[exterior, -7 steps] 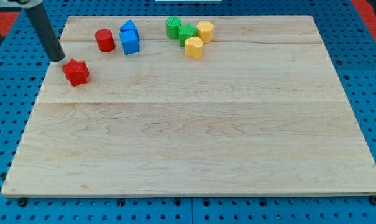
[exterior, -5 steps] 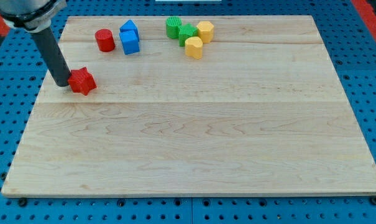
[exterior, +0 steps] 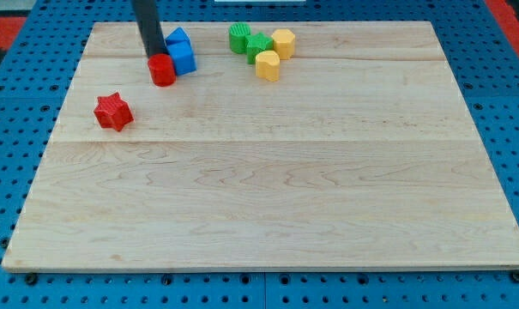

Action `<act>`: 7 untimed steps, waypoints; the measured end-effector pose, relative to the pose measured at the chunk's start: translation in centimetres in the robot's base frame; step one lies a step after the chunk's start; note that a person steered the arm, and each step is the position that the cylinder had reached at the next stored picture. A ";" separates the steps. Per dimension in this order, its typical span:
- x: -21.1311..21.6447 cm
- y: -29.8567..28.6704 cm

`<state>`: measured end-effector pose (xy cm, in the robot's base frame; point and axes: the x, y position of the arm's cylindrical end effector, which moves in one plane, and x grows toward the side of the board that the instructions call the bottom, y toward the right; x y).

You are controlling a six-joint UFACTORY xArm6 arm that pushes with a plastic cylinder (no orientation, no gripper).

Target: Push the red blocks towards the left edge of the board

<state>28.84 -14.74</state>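
Note:
A red star block (exterior: pixel 113 112) lies near the board's left edge. A red cylinder (exterior: pixel 162 69) sits near the view's top, touching the two blue blocks (exterior: pixel 181 51) at its upper right. My tip (exterior: pixel 153 58) stands at the cylinder's upper left edge, touching it, with the rod rising toward the view's top.
Two green blocks (exterior: pixel 248 41) and two yellow blocks (exterior: pixel 274 53) cluster at the view's top centre. The wooden board (exterior: pixel 276 189) lies on a blue pegboard surface.
My tip left the red star and moved up and right to the red cylinder. The cylinder has shifted right and down, against the blue blocks. The star stays put.

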 end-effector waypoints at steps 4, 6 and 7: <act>7.7 1.8; 11.1 8.8; 11.5 1.4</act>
<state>40.31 -13.34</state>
